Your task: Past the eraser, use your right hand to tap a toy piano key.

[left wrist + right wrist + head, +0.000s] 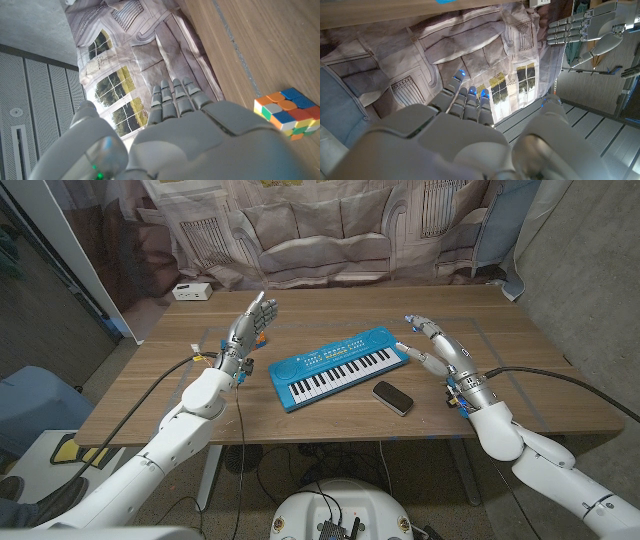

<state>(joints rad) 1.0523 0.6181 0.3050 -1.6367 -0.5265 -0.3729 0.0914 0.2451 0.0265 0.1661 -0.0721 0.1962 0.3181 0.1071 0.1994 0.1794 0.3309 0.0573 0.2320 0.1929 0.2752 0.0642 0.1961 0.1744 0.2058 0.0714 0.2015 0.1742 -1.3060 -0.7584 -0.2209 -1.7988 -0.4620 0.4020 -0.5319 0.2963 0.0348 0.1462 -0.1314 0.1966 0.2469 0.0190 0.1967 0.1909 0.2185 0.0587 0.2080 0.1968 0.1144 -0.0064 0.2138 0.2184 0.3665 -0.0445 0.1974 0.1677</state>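
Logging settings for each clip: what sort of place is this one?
Probably an indoor lab or staged recording space: a wooden table stands before a hung printed backdrop of a living room, with a toy piano and a cube.

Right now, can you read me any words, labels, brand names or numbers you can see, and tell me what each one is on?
No text can be read.
Toy piano: any marking by its keys is too small to read.
Black eraser: no label visible.
White box at the table's far edge: markings blurred.
Colour cube: plain stickers only.

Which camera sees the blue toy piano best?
The head view: the whole toy piano lies there between both hands, keys plain. The right wrist view catches only a blue sliver at the picture's edge; the left wrist view gives no clear sight of it.
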